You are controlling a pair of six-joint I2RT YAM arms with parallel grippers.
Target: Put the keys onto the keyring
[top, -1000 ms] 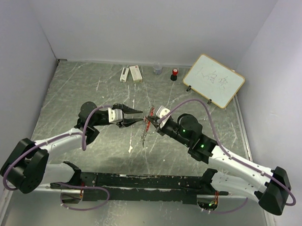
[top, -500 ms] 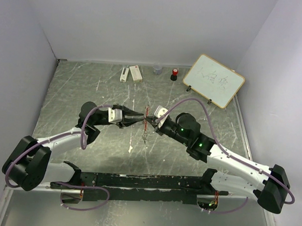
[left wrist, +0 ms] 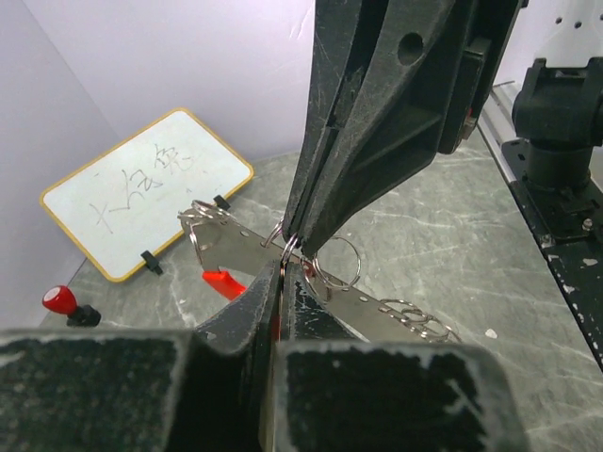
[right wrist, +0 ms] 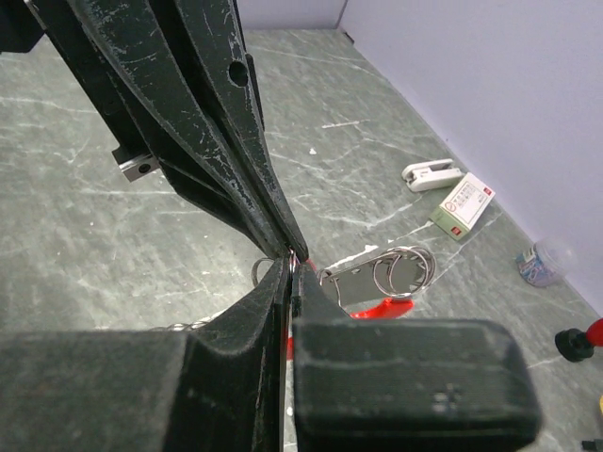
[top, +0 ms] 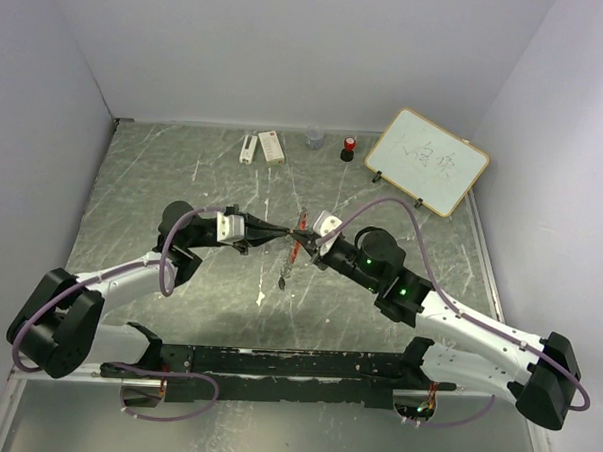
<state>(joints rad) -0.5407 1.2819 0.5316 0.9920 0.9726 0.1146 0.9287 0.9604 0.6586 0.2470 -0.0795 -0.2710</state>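
The keyring hangs above the table's middle between both grippers. It shows thin silver rings, a grey metal strip and a red fob. My left gripper reaches in from the left, its jaws shut on one thin ring. From the right, my right gripper is shut on the keyring too, tip to tip with the left fingers. Rings and the fob hang behind it. I cannot make out the keys; a tiny pale object lies on the table below.
A whiteboard stands at the back right. Along the back edge sit a white stapler-like item, a small box, a small clear cup and a red-capped black cylinder. The arms' black base rail runs along the near edge.
My left gripper's jaws have closed from open onto the ring. Both grippers stayed tip to tip at the table's middle, with the keyring swaying slightly.
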